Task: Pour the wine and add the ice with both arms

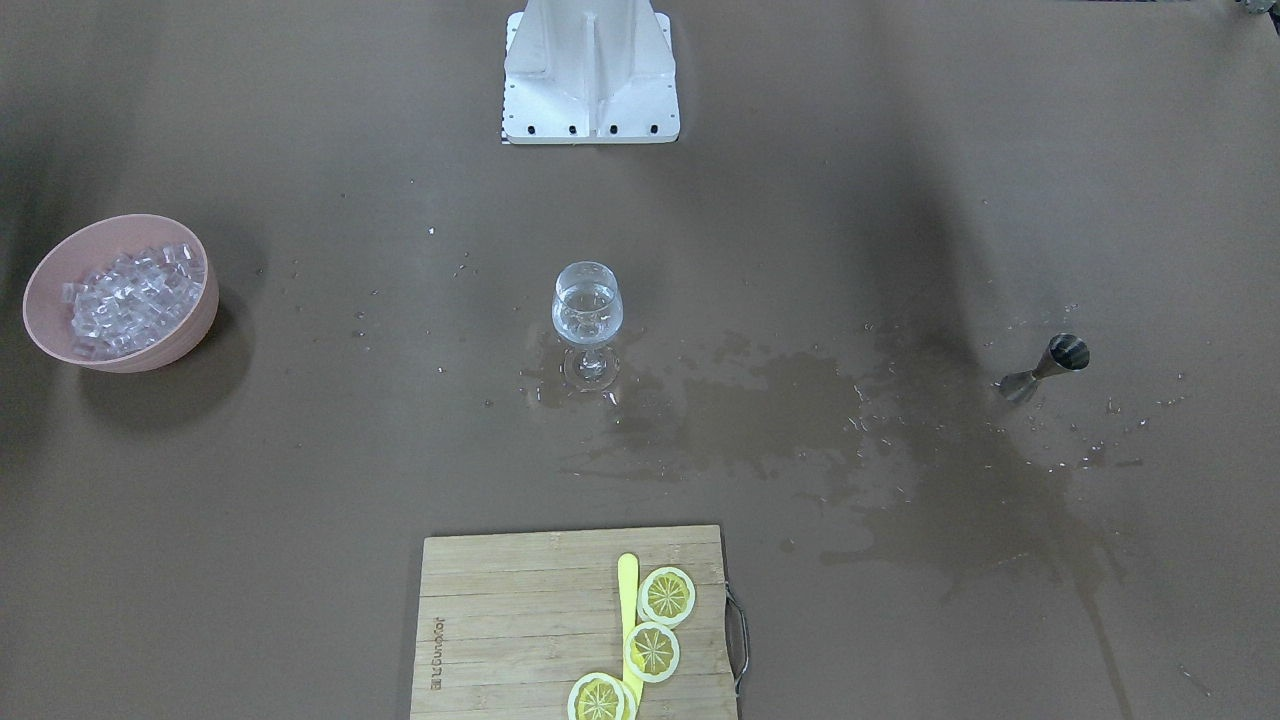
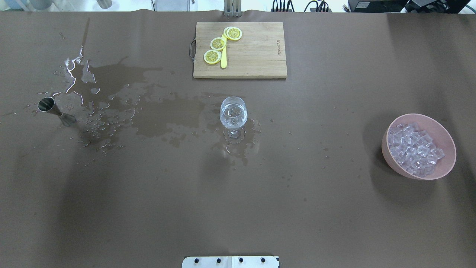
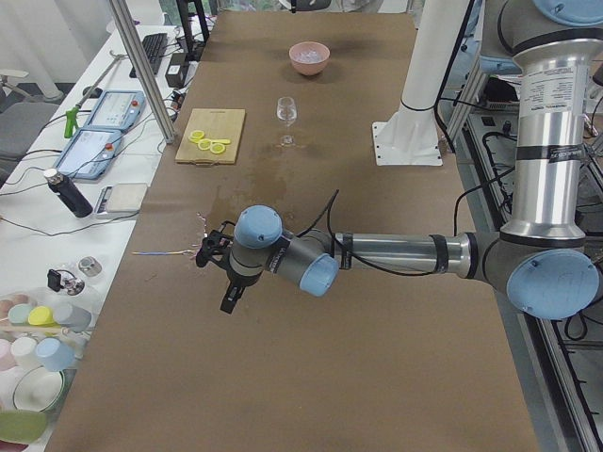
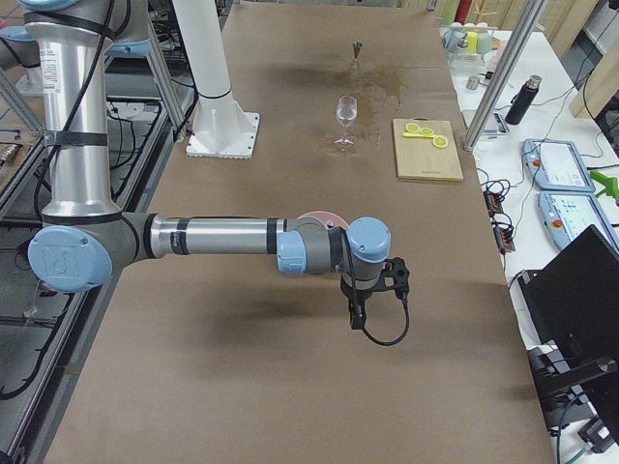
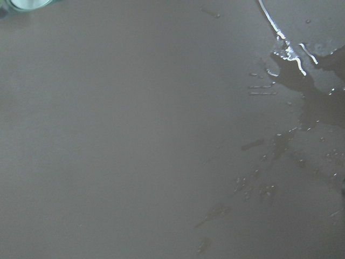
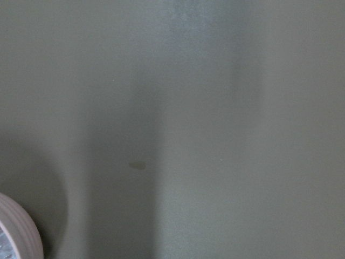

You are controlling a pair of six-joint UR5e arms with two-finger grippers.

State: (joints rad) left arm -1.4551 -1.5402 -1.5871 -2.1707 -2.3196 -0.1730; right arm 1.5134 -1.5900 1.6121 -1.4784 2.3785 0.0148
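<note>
The front-facing camera looks steeply down from across the bench [image 1: 300, 520], with the white pedestal base [image 1: 590, 90] at its top edge. The overhead camera faces the opposite way from behind that base, so the wine glass [image 1: 587, 305], pink bowl [image 1: 195, 320] and cutting board [image 1: 500, 620] appear in both, turned around. Side cameras look along the bench from opposite ends, the left arm [image 3: 396, 254] or right arm [image 4: 213, 235] near. Both wrist cameras point down, close to the brown surface.

Head count on the bench [image 2: 334, 208], mostly singles.
One wine glass [image 2: 233, 113], one pink bowl [image 2: 442, 134], one steel jigger [image 2: 55, 110], one wooden board [image 2: 256, 56], one yellow stick [image 2: 223, 59], four lemon slices [image 2: 218, 43], two arms: a left arm [image 3: 396, 252] and a right arm [image 4: 213, 235]. The ice cubes [image 2: 412, 149] are too many to count.
</note>
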